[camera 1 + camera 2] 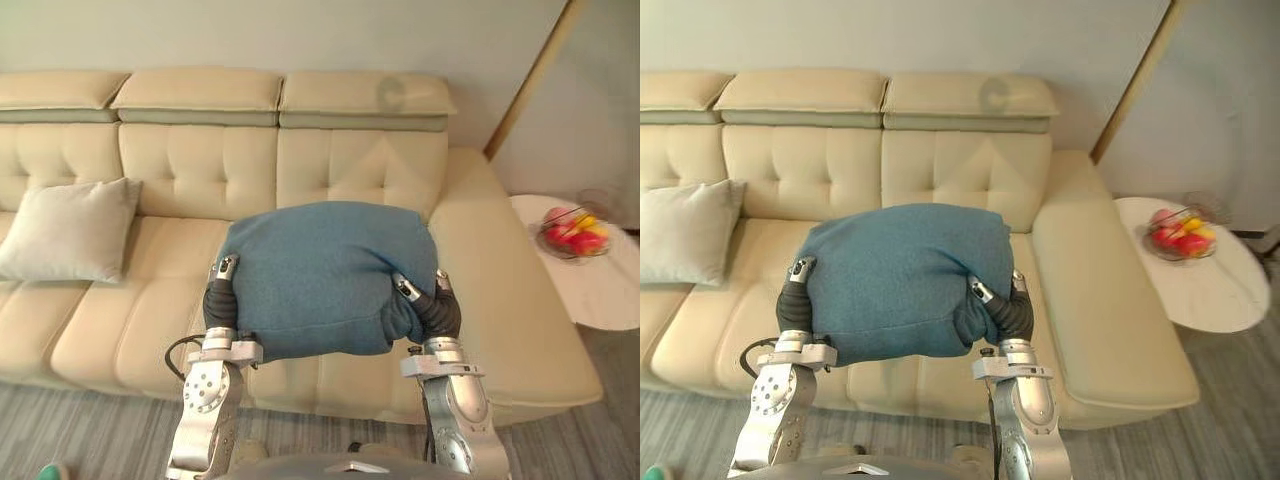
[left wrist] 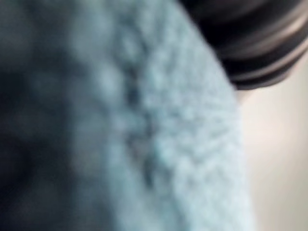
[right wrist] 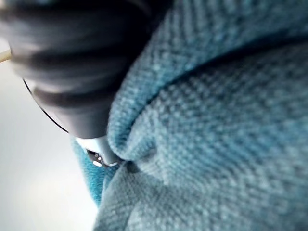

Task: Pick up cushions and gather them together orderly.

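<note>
I hold a blue cushion (image 1: 325, 275) up in front of the sofa, between both hands. My left hand (image 1: 220, 295) grips its left edge, thumb on the front face and fingers hidden under the fabric. At the right lower corner my right hand (image 1: 437, 308) pinches the cushion, its thumb (image 3: 98, 151) sunk into a fold so that the cloth bulges around it. Up close, the blue weave (image 2: 120, 120) lies against the left hand's ribbed cover (image 2: 260, 43). A pale grey cushion (image 1: 70, 230) leans against the backrest on the left seat.
The cream sofa (image 1: 200, 170) runs across the view, with a wide armrest (image 1: 500, 270) at its right end. Right of it stands a white round side table (image 1: 600, 295) with a wire basket of fruit (image 1: 572, 235). Grey carpet lies in front.
</note>
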Controlling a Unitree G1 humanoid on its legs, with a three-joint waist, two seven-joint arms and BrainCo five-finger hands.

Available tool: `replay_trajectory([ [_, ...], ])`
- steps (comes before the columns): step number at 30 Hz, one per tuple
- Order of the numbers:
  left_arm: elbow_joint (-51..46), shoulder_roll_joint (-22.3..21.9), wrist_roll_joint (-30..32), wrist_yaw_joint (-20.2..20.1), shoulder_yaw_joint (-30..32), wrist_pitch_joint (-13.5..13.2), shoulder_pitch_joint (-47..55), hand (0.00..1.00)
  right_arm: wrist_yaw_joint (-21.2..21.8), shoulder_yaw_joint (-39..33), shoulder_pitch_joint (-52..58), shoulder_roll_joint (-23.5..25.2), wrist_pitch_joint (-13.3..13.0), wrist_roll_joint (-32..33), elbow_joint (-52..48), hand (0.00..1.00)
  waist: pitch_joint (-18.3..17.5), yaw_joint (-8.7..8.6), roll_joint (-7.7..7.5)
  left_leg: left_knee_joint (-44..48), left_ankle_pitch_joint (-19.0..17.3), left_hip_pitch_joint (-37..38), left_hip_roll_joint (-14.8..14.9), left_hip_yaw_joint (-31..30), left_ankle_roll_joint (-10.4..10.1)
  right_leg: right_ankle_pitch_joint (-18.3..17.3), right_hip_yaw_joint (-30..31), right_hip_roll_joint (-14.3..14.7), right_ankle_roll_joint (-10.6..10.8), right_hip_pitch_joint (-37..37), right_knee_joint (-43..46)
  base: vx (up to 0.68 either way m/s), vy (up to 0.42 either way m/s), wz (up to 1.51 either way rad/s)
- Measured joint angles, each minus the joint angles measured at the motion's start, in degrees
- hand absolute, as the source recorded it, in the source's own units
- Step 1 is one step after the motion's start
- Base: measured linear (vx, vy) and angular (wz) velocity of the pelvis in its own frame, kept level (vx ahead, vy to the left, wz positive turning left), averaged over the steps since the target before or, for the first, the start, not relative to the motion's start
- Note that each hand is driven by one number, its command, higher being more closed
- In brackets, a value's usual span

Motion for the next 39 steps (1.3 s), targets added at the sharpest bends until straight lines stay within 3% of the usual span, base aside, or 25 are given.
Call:
replay_trajectory([
  [1, 0.0, 0.3, -0.1, 0.0, 0.1, 0.0, 0.7, 1.00, 0.0, 0.6, 0.4, 0.2, 0.0, 0.0, 0.0, 1.00, -0.8, -0.03, -1.48, -0.7, -0.1, 0.7, -0.6, 1.1, 0.2, 0.6, 0.8, -0.6, 1.0, 0.0, -1.0, -0.01, 0.121, -0.32],
  [6, 0.7, 0.3, 0.0, -0.1, 0.1, 0.0, 1.5, 1.00, 0.8, 0.5, 0.8, 0.5, -0.1, 0.0, 3.9, 1.00, -1.5, -0.17, -2.33, -2.2, -0.3, 1.6, -1.2, 3.9, 0.7, 2.4, 3.8, -0.5, 1.9, -0.2, -4.3, -0.04, 0.042, -0.33],
  [11, 1.9, 0.4, 0.0, -0.2, -0.1, 1.4, 1.9, 1.00, 0.9, 0.3, 0.5, 0.4, 0.2, 0.0, 9.3, 1.00, -1.1, -0.69, -0.79, -3.1, 0.2, 1.0, -1.6, 6.7, 1.1, 6.1, 7.4, -0.2, 2.9, -1.8, -8.2, -0.01, 0.019, -0.37],
  [21, 5.0, 0.8, 0.1, -0.4, -0.2, 1.8, 0.7, 1.00, 1.9, -1.1, -2.5, 0.4, 0.1, 0.0, 14.9, 1.00, -1.1, -0.90, -0.83, -4.0, 0.4, 0.9, -2.0, 6.7, 1.4, 8.9, 8.6, -0.4, 2.9, -1.0, -12.2, 0.00, 0.003, -0.07],
  [25, 7.9, 2.4, 1.2, 1.4, 0.5, 1.8, -3.9, 1.00, 1.1, -1.1, -7.9, 0.3, 0.1, 0.0, 19.6, 1.00, -0.5, -0.58, -0.59, -3.6, 1.3, -3.2, -2.3, 6.8, 2.0, 10.1, 9.0, -0.7, 2.6, -5.1, -12.2, -0.09, 0.000, -0.04],
  [31, 7.9, 3.1, 1.9, 7.3, 2.9, 1.8, -19.5, 1.00, -4.6, -1.0, -24.1, -0.2, 0.1, 0.0, 19.8, 1.00, 4.8, 0.12, 1.69, 2.0, 2.0, -14.5, -1.4, 6.8, 2.9, 12.0, 9.3, -0.4, 3.2, -15.6, -7.8, -0.14, 0.009, -0.02],
  [34, 8.3, 4.8, 2.4, 10.2, 4.0, 1.8, -28.4, 1.00, -8.1, -1.2, -32.4, -0.2, 0.1, 0.0, 19.8, 1.00, 6.2, 0.42, 1.87, 4.2, 2.2, -18.8, -0.8, 6.7, 3.3, 11.9, 9.3, -0.2, 3.1, -20.4, -4.7, -0.14, -0.002, 0.01],
  [38, 17.4, 10.1, 2.3, 16.2, 4.5, 1.6, -51.8, 1.00, -15.8, -5.9, -52.3, -0.2, -0.1, -1.0, 21.3, 1.00, 9.0, 1.15, 2.12, 4.9, 3.7, -25.2, -1.4, 6.2, 3.0, 11.3, 8.9, -0.7, 2.7, -28.0, 0.1, -0.17, -0.001, 0.17],
  [39, 20.8, 11.7, 2.5, 18.3, 4.6, 1.5, -61.2, 1.00, -19.8, -8.8, -61.9, -0.2, -0.4, -4.2, 23.3, 1.00, 9.6, 1.01, 2.38, 4.2, 5.3, -28.3, -2.0, 5.8, 3.0, 11.5, 8.1, -1.4, 2.6, -31.5, 1.0, -0.18, -0.014, 0.27],
])
